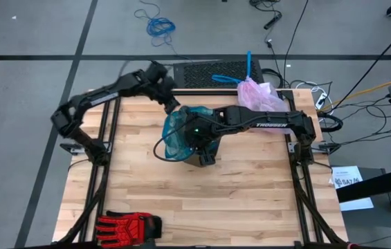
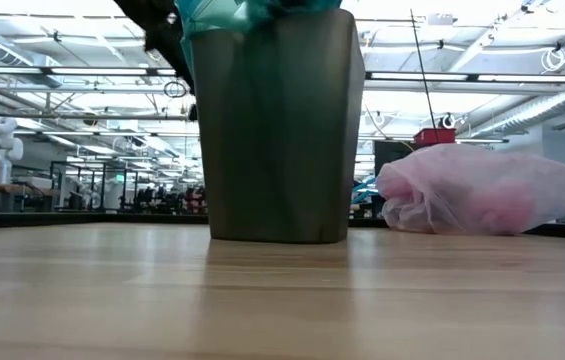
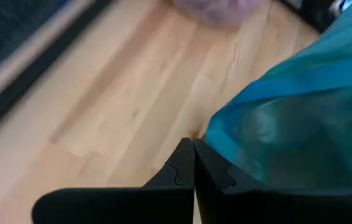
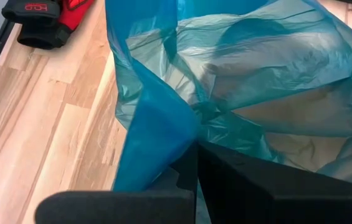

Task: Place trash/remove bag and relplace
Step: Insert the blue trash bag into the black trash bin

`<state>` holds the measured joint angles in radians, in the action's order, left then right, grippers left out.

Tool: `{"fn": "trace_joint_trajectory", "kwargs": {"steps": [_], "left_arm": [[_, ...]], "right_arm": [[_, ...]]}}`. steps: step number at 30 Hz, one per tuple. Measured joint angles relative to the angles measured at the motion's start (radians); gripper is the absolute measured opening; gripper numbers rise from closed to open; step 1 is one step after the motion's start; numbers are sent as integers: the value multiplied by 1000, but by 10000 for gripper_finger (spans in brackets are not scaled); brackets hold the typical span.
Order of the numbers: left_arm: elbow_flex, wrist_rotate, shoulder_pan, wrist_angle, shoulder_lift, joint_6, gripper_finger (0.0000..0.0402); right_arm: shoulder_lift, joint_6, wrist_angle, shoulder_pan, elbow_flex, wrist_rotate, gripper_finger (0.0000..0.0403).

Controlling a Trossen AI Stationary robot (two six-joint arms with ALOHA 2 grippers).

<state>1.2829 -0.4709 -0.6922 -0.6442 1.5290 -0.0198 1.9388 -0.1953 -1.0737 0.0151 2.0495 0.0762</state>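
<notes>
A grey bin (image 2: 277, 130) stands in the middle of the table. A teal-green translucent bag (image 1: 180, 131) is spread loosely over its top. The pale pink bag (image 1: 259, 95) lies bunched at the table's far edge, its blue drawstrings (image 1: 231, 77) trailing off behind it. My right arm (image 1: 257, 124) reaches across from the right, and my right gripper (image 4: 195, 149) is shut on the teal film above the bin. My left gripper (image 1: 176, 105) is shut and hangs tilted down just beyond the teal bag's far left edge (image 3: 225, 124). My right gripper pinches a fold of the teal bag (image 4: 163, 134) between its two fingers, slanting down from the table's right side. How many layers it holds does not show. The film spreads slack and crumpled past the fingertips over the bin's mouth. My left gripper's shut tips stand beside the teal bag's edge. I cannot tell whether they touch it.
A red and black glove (image 1: 129, 225) lies at the table's near left edge. Bare wood lies left of and in front of the bin. A dark mat (image 1: 209, 70) and loose cables lie on the floor beyond the far edge.
</notes>
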Motion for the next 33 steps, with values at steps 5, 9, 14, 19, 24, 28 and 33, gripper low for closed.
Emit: {"fn": "trace_joint_trajectory", "kwargs": {"steps": [5, 9, 14, 19, 24, 28, 33], "left_arm": [[1, -2, -35, -54, -158, -37, 0], [2, -62, -32, -126, -285, -174, 0], [-42, 3, 110, -162, -438, -311, 0], [-219, 186, 277, -10, -557, -496, 0], [-409, 184, 350, 363, -605, -695, 0], [-467, 183, 397, 379, -575, -754, 0], [-473, 189, 464, 374, -573, -781, 0]], "right_arm": [[0, 0, 2, 0, 0, 0, 0], [0, 0, 11, -3, 0, 0, 0], [0, 0, 12, -12, 0, 1, 0], [0, -7, 12, -23, 3, 1, 0], [0, -23, 24, -22, 5, 2, 0], [0, -26, 27, -22, 5, 4, 0], [0, -27, 21, -22, 5, 3, 0]]}}
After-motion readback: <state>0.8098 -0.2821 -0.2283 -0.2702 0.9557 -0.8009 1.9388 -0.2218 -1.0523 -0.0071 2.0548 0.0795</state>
